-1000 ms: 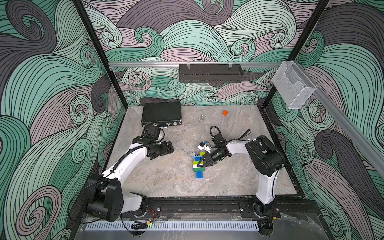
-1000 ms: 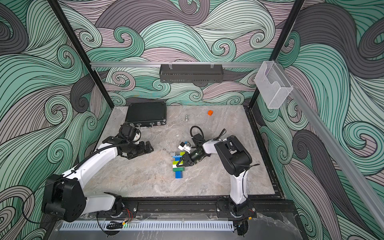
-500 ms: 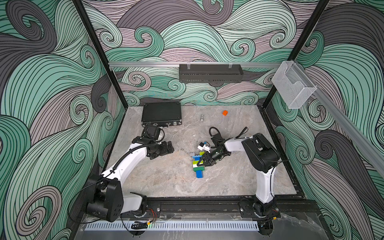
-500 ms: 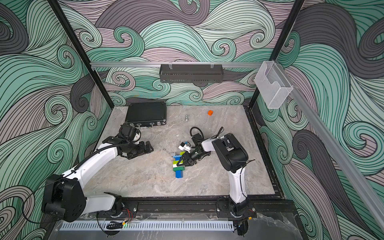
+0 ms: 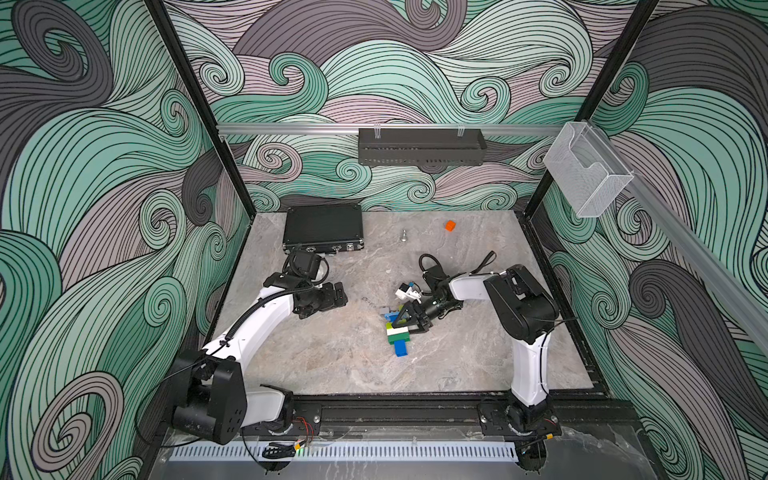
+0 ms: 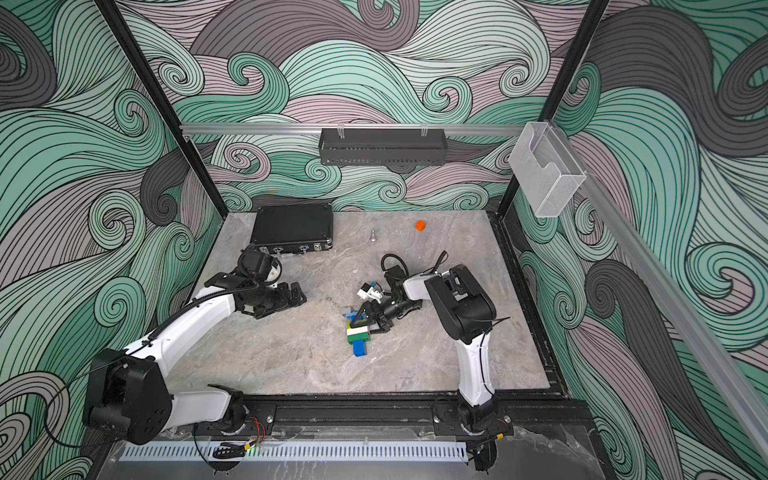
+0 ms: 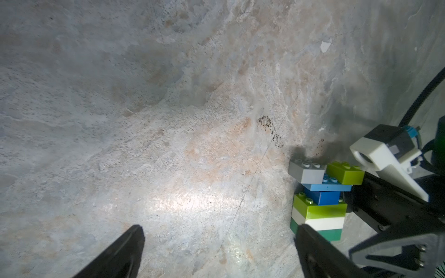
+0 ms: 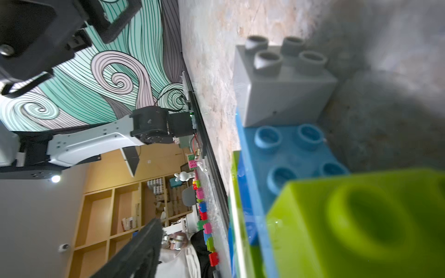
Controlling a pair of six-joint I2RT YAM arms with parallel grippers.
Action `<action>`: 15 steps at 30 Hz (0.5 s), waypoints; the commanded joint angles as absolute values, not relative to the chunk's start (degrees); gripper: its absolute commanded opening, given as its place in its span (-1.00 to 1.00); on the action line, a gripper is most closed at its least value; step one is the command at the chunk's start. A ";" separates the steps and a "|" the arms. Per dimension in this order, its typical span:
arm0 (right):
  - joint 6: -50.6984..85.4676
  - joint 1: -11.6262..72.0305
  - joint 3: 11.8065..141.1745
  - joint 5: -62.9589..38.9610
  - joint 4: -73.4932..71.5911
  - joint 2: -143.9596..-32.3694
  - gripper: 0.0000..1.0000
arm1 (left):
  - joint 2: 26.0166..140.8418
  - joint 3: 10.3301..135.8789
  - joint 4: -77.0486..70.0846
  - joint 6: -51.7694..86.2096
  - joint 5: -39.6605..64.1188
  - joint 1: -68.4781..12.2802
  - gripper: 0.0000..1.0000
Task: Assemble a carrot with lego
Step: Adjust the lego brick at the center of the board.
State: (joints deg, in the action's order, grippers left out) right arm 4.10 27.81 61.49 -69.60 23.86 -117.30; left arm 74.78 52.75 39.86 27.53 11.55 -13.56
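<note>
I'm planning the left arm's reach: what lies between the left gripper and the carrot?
Only bare table, faintly speckled, between left gripper and carrot; both top views show it.

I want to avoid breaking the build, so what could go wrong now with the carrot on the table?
The right end effector stands open at the crosspiece end of the carrot; pulling back crookedly could snag the lime brick and drag the carrot. Whether that brick is fully seated is unclear, so it might pop off.
</note>
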 commanded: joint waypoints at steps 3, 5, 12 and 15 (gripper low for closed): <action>2.56 26.03 61.78 -57.89 31.27 -117.26 0.99 | 73.56 54.40 41.13 27.16 10.46 -13.01 0.97; 3.08 25.20 61.30 -55.44 32.48 -116.62 0.99 | 73.39 54.49 41.26 27.18 10.31 -13.01 0.97; 3.60 24.52 62.38 -43.82 40.71 -114.69 0.99 | 73.30 54.67 41.55 27.38 10.15 -13.00 0.97; 4.28 24.52 62.31 -41.69 42.05 -113.82 0.99 | 73.21 54.88 41.80 27.15 9.88 -13.01 0.97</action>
